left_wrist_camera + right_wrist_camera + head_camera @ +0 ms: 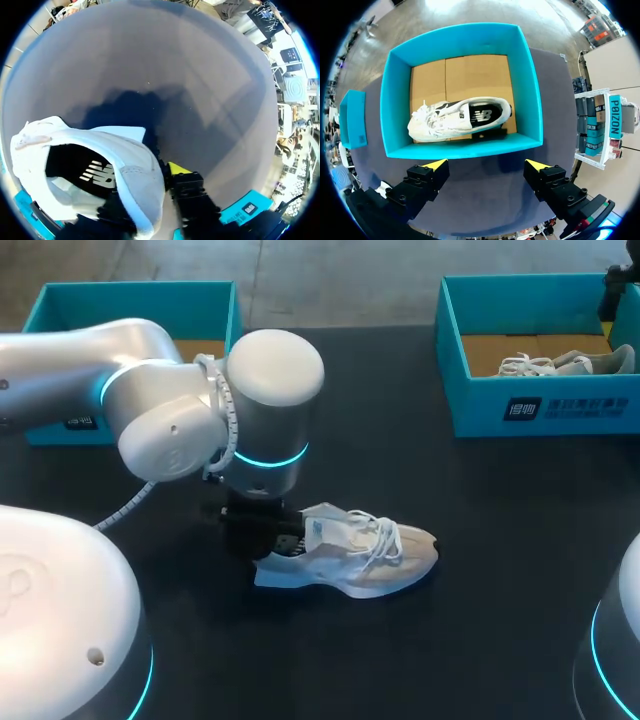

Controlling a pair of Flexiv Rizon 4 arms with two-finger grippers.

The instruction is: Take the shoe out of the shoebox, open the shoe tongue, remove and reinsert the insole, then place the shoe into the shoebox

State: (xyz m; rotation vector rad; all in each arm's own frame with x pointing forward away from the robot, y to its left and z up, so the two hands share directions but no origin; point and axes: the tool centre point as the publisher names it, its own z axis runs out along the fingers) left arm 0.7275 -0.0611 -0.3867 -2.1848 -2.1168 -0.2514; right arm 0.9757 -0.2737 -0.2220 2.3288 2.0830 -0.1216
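Note:
A white laced shoe (350, 555) stands on its sole in the middle of the black table, toe pointing right. My left gripper (265, 530) comes down at its heel. In the left wrist view the white heel wall (135, 175) runs between the fingers: the yellow-tipped outer finger (177, 168) presses against it, while the inner one sits inside the shoe, mostly hidden. My right gripper (485, 165) hangs open and empty high above the right teal shoebox (460, 147), where a second white shoe (460, 117) lies.
The right shoebox (540, 405) stands at the back right with the other shoe (565, 365) in it. A second teal box (130, 295) stands at the back left, partly behind my left arm.

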